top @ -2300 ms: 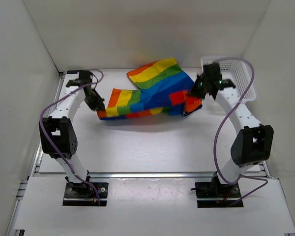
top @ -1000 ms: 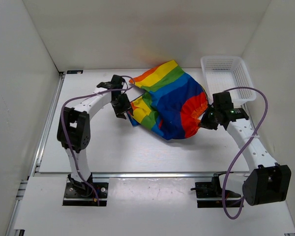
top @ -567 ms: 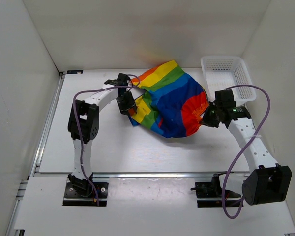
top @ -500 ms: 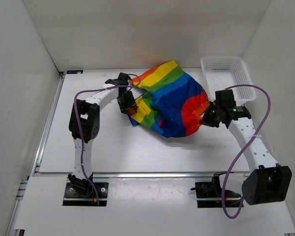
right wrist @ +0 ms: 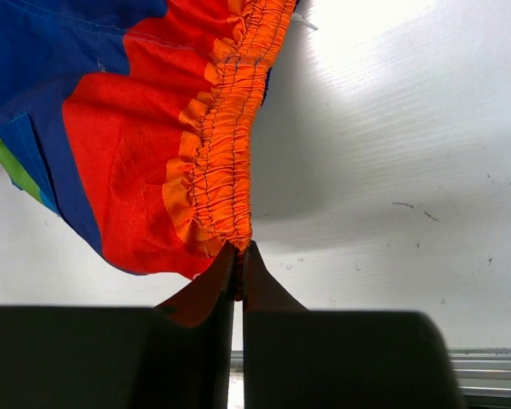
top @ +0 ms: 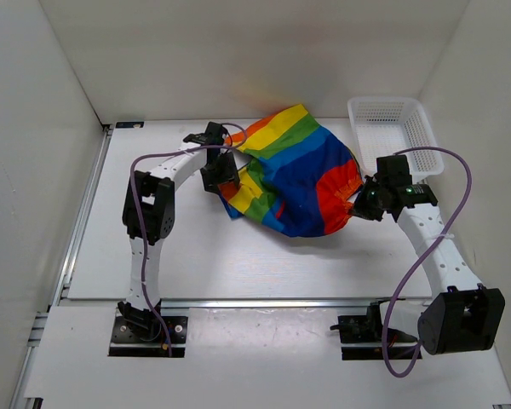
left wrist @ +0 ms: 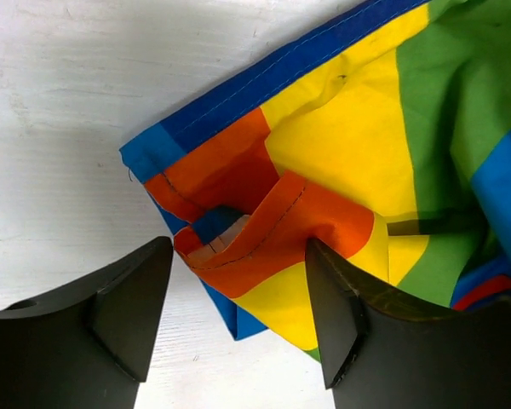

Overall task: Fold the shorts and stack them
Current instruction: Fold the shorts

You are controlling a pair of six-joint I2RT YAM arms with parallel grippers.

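The shorts (top: 294,183) lie bunched on the table (top: 238,256), between the two grippers. The left gripper (top: 218,177) is at the shorts' left edge. In the left wrist view a folded-over hem corner (left wrist: 264,230) lies in the gap between its two spread fingers (left wrist: 128,298), with the rest of the cloth running ahead and to its right and bare table to its left. The right gripper (top: 358,204) is at the shorts' right edge. The waistband (right wrist: 226,145) is pinched at its fingertips and runs straight ahead of them, with cloth to its left and bare table to its right. The basket (top: 426,141) stands on the table beyond the right gripper, in the far right corner, close to the shorts.
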